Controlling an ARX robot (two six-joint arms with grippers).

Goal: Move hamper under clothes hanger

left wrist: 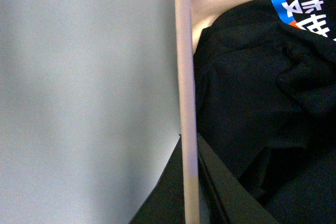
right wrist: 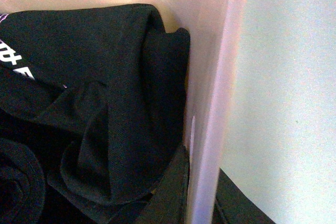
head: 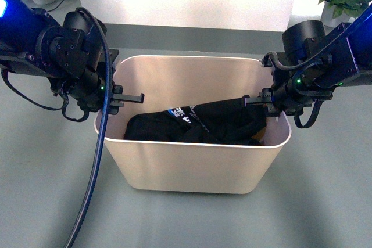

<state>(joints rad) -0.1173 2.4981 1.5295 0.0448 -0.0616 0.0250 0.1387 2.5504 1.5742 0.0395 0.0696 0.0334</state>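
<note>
Blue cable [head: 92, 172] hangs nearest the front camera, running down from the left arm to the lower edge of the view. Beside it, the left gripper [head: 129, 97] sits at the left short side of the hamper [head: 192, 169]. In the left wrist view the rim [left wrist: 185, 77] passes between the two dark fingers [left wrist: 163, 205], one outside the wall and one inside, both against it: the jaws are clamped on the hamper wall.

The hamper stands upright on the grey-green floor [head: 46, 190], centred between the two arms. A black garment [head: 203, 123] with white and blue lettering lies crumpled inside it.

At the right short side, the right gripper [head: 256, 101] reaches over the rim. In the right wrist view a dark finger [right wrist: 170, 198] lies on each side of the wall [right wrist: 220, 103], so these jaws are likewise clamped on the hamper. The garment touches the inner finger.
</note>
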